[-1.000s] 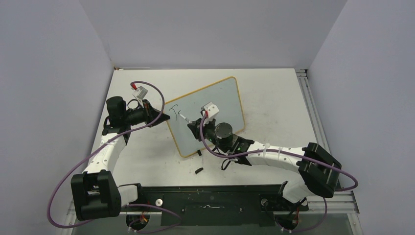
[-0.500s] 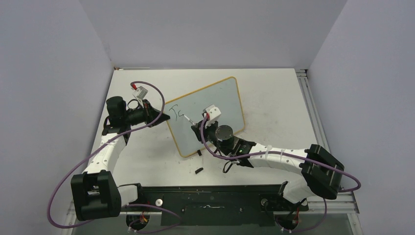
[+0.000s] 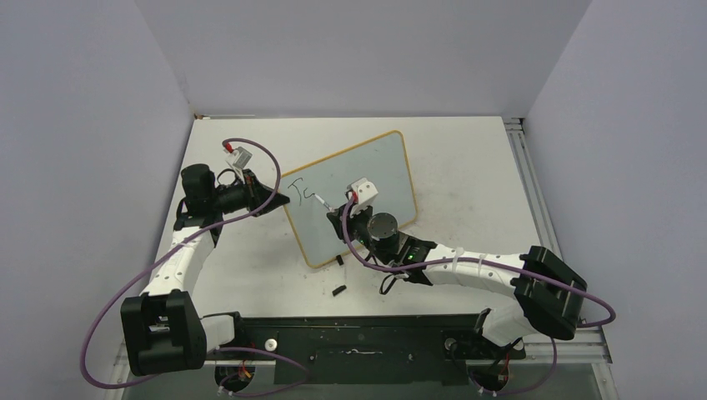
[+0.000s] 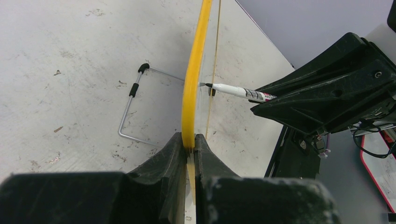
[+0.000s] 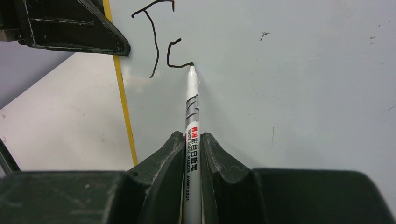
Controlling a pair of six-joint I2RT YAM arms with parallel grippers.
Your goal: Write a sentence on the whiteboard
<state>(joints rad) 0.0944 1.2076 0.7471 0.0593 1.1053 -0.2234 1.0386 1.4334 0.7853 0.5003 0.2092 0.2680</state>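
Close against the whiteboard (image 5: 289, 74), the right fingers (image 5: 173, 149) are closed tight on the marker (image 5: 192, 112). Its barrel runs straight out from between them, long axis pointing at the whiteboard. The tip touches the surface at the right end of the second letter's lower stroke. Only two scrawled letters of the sentence (image 5: 156, 42) stand there, near the whiteboard's yellow left edge. Most of the bare surface lies to the right of the tip, so I judge the next strokes must travel rightward, away from that edge, and the right arm alone is placed to make them. At that edge the left fingers (image 4: 175, 149) are pinched shut on the frame (image 4: 194, 70), steadying the whiteboard on its edge over the tabletop (image 4: 70, 42). Beyond the whiteboard's back a wire stand (image 4: 127, 109) rests on the tabletop. Pressing hard with the tip could push the whiteboard back against that one grip.
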